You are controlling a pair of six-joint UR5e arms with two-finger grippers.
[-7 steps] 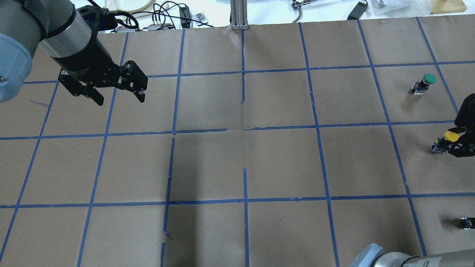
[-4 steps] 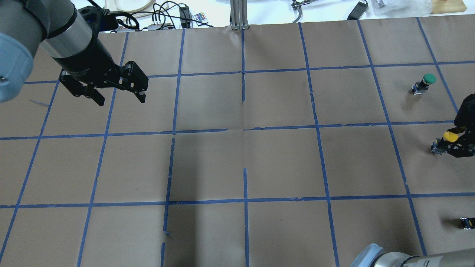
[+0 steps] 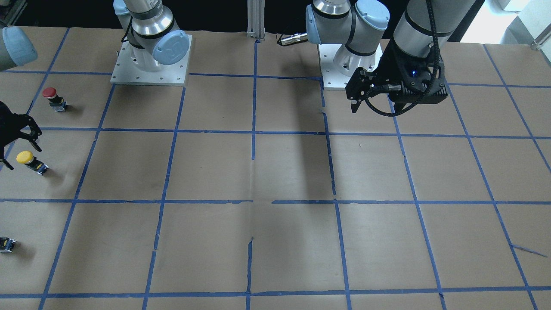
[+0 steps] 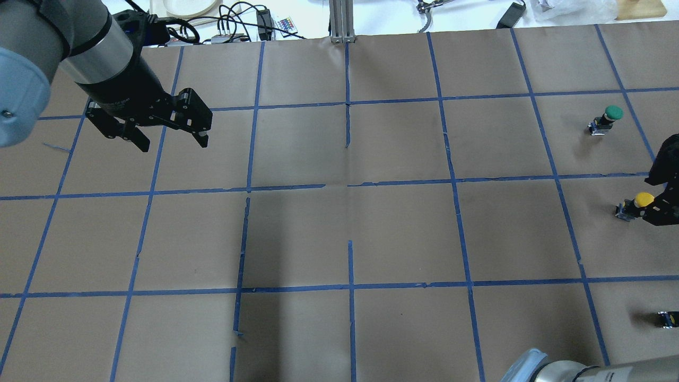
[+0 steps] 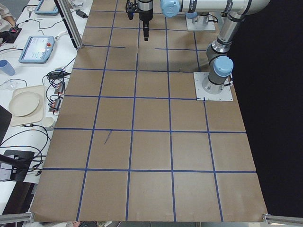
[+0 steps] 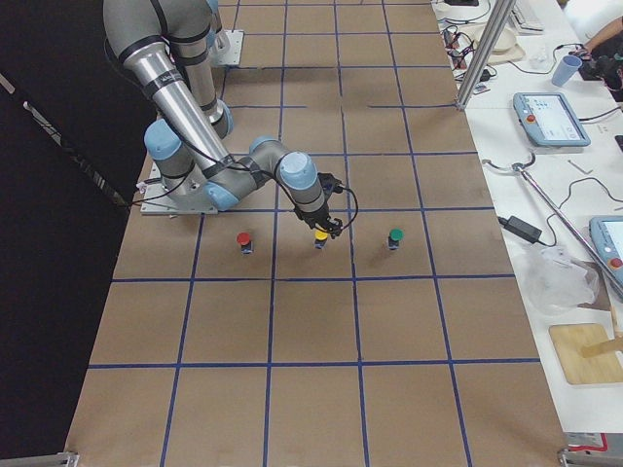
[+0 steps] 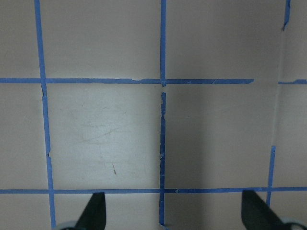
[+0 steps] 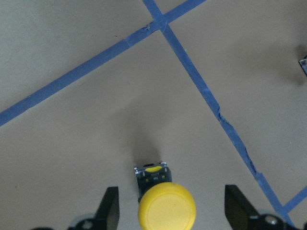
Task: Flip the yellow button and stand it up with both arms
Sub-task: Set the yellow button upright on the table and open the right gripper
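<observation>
The yellow button (image 4: 643,200) stands on its body with the cap up, near the table's right edge. It also shows in the front view (image 3: 24,157), the right side view (image 6: 320,235) and the right wrist view (image 8: 166,208). My right gripper (image 4: 653,204) is open and hangs just above it, one finger on each side of the cap and clear of it (image 8: 172,211). My left gripper (image 4: 173,144) is open and empty, held above the far left of the table. The left wrist view (image 7: 175,213) shows only bare paper below it.
A green-capped button (image 4: 610,114) stands farther out from the yellow one, and a red-capped button (image 3: 51,92) stands nearer the robot's base. The red-capped button's body stands at the right edge. Brown paper with a blue tape grid (image 4: 350,185) covers the table.
My right gripper's fingers have come off the yellow cap and spread. The button now stands free on the paper. The left arm has barely moved.
</observation>
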